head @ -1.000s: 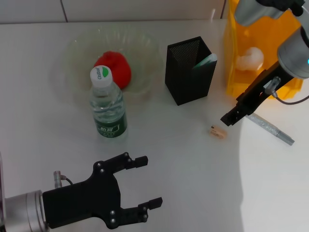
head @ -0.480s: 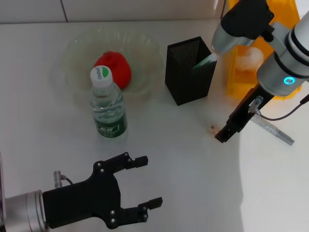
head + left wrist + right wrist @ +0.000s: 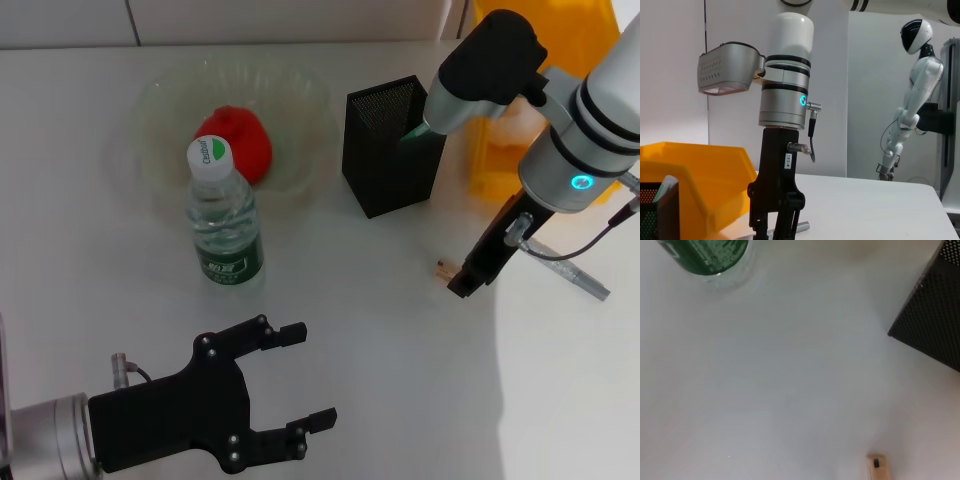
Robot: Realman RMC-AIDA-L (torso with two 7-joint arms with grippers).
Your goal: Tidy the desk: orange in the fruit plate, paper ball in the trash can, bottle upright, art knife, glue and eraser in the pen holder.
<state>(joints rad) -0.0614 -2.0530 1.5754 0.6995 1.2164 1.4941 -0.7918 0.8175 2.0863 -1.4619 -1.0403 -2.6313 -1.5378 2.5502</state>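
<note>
Since a second ago the right gripper has swung down from beside the trash can to the bench, its tip now just beside the eraser; whether its fingers are apart or together I cannot tell. Nothing else has shifted. That small tan eraser lies on the bench in front of the pen holder and also shows in the right wrist view, with a corner of the holder and the bottle's green label nearby. The bottle stands upright just in front of the plate, which holds the red-orange fruit. A greenish item pokes out of the pen holder. The knife lies on the bench beyond the right gripper, near the orange trash can, with the paper ball inside. The left gripper is parked low at the near edge of the bench, fingers spread apart and holding nothing.
</note>
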